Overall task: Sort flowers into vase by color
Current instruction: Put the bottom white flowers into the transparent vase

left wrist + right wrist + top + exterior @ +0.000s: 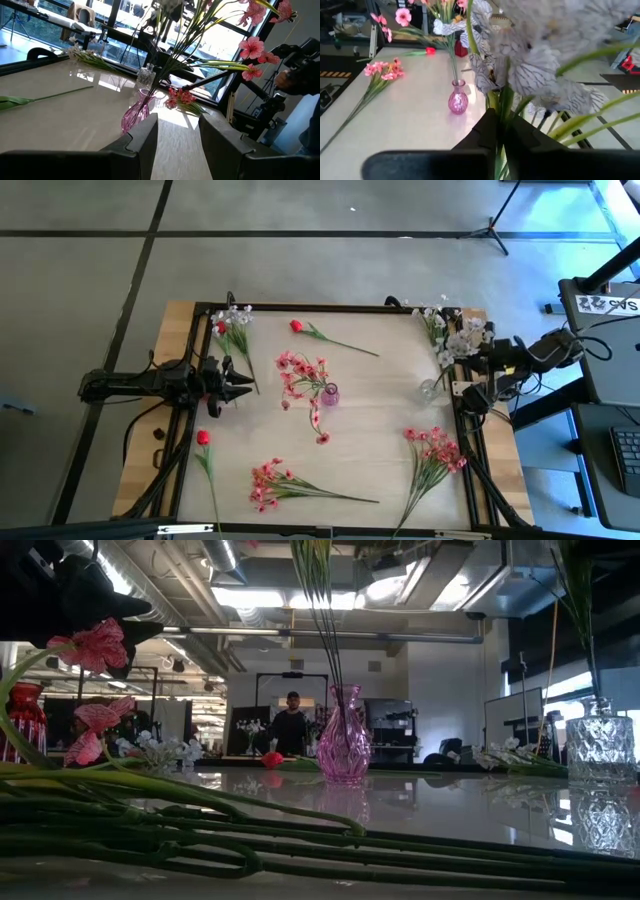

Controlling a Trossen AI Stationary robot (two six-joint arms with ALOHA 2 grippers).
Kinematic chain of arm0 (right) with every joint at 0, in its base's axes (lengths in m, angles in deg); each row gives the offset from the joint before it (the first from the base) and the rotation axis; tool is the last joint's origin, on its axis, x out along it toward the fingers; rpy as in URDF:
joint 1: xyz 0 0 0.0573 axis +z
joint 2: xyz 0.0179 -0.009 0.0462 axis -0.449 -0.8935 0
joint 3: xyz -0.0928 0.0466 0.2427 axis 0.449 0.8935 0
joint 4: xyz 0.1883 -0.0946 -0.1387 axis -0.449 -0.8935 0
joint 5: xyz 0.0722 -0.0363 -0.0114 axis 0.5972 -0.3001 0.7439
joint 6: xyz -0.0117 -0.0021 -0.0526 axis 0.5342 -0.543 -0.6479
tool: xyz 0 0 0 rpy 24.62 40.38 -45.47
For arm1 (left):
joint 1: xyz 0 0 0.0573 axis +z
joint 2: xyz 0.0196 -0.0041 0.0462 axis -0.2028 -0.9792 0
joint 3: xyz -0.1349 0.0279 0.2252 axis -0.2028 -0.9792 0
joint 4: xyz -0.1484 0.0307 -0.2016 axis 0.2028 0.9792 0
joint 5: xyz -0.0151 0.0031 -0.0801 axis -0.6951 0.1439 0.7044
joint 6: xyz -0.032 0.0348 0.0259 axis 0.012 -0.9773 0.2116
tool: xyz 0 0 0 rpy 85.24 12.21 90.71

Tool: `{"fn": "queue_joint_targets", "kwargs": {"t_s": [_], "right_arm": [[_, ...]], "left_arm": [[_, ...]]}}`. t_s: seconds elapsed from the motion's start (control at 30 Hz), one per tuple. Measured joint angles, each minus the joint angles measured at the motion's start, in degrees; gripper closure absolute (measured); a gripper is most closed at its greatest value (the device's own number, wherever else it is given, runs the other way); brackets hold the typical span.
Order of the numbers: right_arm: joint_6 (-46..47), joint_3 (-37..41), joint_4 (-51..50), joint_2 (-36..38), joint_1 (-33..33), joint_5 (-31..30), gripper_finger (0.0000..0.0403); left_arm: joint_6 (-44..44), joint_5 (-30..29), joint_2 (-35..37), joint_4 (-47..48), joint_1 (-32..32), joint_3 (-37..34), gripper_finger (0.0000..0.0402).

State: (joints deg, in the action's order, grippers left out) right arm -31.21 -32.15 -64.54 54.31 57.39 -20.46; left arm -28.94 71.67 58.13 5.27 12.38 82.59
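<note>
A pink glass vase stands mid-table with a pink spray in it, stems in its neck. A clear glass vase stands near the right edge. My right gripper is shut on a white spray above the right edge. In the low view its stems reach down to the clear vase's mouth. My left gripper is open and empty, left of the pink vase. Loose on the table lie red buds, pink sprays and white sprays. My right gripper pinches the white spray's green stems between its two fingers, just below the white blossoms. The blossoms stand beyond the fingertips, lifted clear of the table. The stems run on back between the fingers.
A black frame rail rims the white tabletop. Beyond the far edge a person stands in the room. Bare tabletop lies between the two vases.
</note>
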Motion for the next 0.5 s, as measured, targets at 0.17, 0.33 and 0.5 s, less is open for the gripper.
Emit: {"fn": "queue_joint_targets", "kwargs": {"t_s": [0.17,0.33,0.5], "right_arm": [[4.75,-0.02,-3.84,-0.07,0.01,1.93,0.0312],[13.39,-0.04,-10.50,-2.42,0.01,5.23,0.0236],[19.96,-0.38,-13.94,-8.00,-0.01,12.66,0.0175]], "left_arm": [[0.00,-0.01,0.00,0.00,0.01,0.00,0.0260],[0.00,0.00,-0.01,0.00,0.00,-0.01,0.0260],[0.00,-0.02,-0.01,0.00,0.01,-0.01,0.0260]]}}
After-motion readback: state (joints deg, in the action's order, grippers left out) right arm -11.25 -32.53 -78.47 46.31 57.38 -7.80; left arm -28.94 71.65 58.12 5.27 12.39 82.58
